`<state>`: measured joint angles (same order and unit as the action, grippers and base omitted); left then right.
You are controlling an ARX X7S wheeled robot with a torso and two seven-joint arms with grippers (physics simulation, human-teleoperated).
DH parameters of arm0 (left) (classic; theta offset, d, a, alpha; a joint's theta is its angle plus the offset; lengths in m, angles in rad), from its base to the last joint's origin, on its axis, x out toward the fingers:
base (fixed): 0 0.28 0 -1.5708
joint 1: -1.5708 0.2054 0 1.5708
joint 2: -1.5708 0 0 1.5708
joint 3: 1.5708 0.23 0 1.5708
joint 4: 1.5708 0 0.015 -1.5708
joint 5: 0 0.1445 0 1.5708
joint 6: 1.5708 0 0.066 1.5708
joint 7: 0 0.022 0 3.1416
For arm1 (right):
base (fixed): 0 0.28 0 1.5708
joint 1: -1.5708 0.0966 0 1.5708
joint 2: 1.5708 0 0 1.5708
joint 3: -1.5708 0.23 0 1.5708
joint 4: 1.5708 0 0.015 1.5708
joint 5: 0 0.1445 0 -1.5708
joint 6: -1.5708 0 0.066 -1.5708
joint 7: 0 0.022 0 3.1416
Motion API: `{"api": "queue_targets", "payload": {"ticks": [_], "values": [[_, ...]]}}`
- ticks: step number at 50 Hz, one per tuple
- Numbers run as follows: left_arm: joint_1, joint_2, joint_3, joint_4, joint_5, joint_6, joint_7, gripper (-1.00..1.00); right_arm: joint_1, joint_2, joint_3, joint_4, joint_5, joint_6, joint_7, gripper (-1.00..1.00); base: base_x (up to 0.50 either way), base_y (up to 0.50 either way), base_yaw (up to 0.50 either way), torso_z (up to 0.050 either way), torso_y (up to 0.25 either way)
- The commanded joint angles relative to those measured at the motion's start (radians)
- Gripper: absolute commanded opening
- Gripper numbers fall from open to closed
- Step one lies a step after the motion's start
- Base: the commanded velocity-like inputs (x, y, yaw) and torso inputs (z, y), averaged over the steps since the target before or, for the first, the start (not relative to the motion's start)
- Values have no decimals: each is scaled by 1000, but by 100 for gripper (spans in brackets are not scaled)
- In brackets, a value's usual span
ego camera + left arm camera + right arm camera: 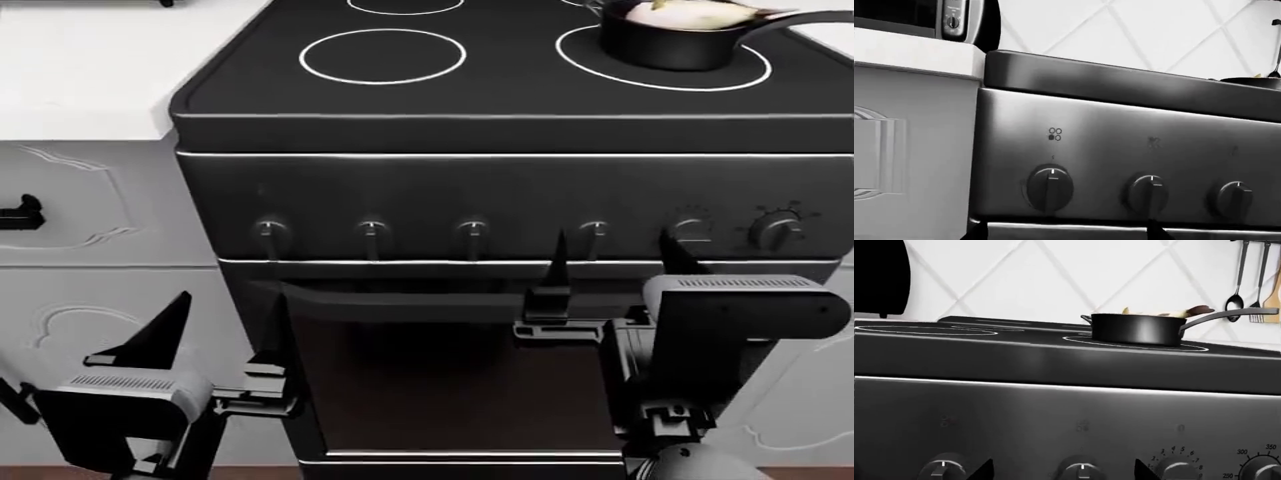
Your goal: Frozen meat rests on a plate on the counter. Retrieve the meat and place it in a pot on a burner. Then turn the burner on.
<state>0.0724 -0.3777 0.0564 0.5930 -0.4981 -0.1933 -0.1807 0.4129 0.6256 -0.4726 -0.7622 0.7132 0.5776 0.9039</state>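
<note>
Meat, a small cream-pink whole fish with an olive-brown back (687,12), lies inside the small round black saucepan (663,44), which sits on the widest white-ringed burner (747,75) at the right of the black glass stove top (507,85). The right wrist view confirms it: fish tail and body show above the saucepan rim. Judged from this, the placing step is done; only switching the burner on remains.

Right claw (617,250): fingers apart, empty, tips raised in front of the stainless control panel, about level with the row of knobs and between the fourth knob (594,235) and the numbered dial (691,232). Left claw (227,330): fingers apart, empty, low by the oven door, well apart from the knobs.

Notes for the step in hand:
- Which knob drives the large right burner cannot be read from these views; the burner symbols above the knobs are too faint in the right wrist view. Check the marking before committing.
- Centre the open fingers on either side of the knob's ridge, close firmly, then rotate about the knob's own axis.
- Risk: an off-centre grasp would slip off the smooth knob.

White marble tabletop (94,70) holds nothing relevant in view; the plate is not visible.
</note>
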Motion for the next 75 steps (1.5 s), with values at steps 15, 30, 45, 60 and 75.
{"api": "queue_targets", "payload": {"ticks": [15, 30, 45, 60, 75], "values": [[0, -2, 4, -11, -35, 4, 8, 100, 20, 9, 32, 16, 53, 18, 8, 100, 0, 0, 0, -43, 0], [-5, 0, 2, -39, -83, -10, 13, 100, 137, 3, 39, 102, 176, 150, 7, 100, 0, 0, 0, 0, 0], [-10, -1, 3, -53, -84, -20, -3, 100, 170, -5, 31, 179, 178, 156, -31, 100, 0, 0, 0, 0, 0], [-12, -4, 0, -59, -97, -21, -8, 100, 183, -22, 20, 263, 137, 122, -65, 100, 0, 0, 0, 0, 0], [-20, -5, 1, -72, -99, -19, -11, 100, 193, -36, 7, 317, 115, 101, -94, 100, 0, 0, 0, 0, 0]]}}
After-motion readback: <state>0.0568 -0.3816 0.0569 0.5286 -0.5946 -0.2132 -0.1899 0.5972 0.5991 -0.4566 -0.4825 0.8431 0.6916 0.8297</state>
